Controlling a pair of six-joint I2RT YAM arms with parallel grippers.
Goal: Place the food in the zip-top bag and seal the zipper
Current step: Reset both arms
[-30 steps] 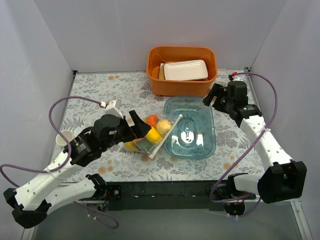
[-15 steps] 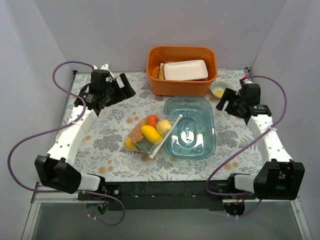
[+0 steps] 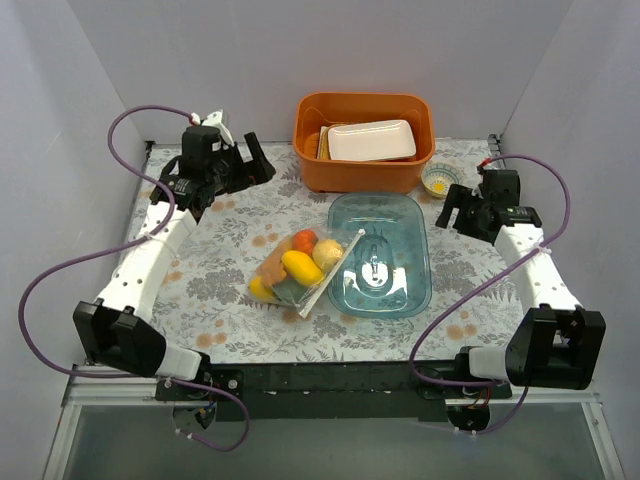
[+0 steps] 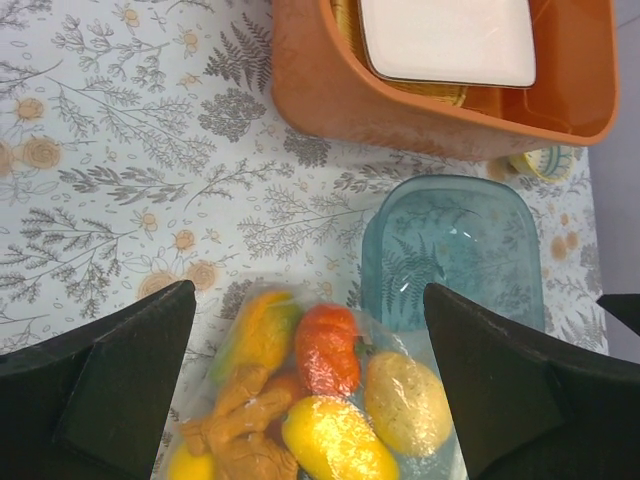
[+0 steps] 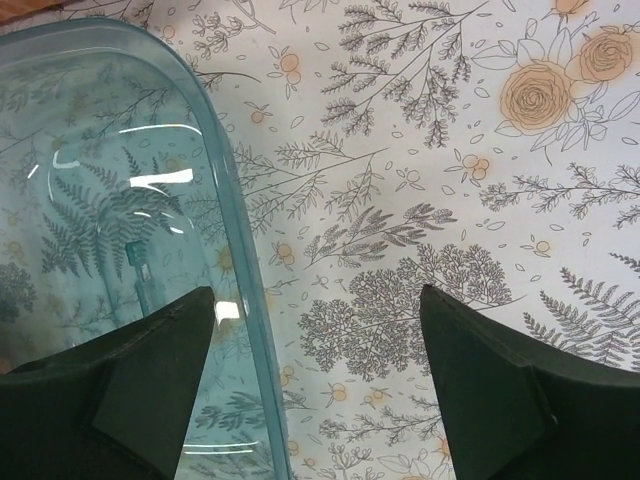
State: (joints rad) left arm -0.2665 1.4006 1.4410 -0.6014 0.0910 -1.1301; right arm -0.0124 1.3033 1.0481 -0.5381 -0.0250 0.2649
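Clear zip-top bag [image 3: 290,285] mid-frame, food [image 3: 302,267] inside. Zipper [image 3: 335,272] runs diagonally, upper right to lower left, facing right gripper [image 3: 450,208]. Left gripper [image 3: 258,165] sits upper left. Both spread wide, holding nothing.

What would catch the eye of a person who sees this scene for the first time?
The clear zip-top bag in the middle of the table, packed with glossy yellow, orange and green food, stands out first; it lies against the left side of the blue dish. Behind them sits an orange bin holding a white tray. The left arm and right arm stand far to either side, jaws open and empty.
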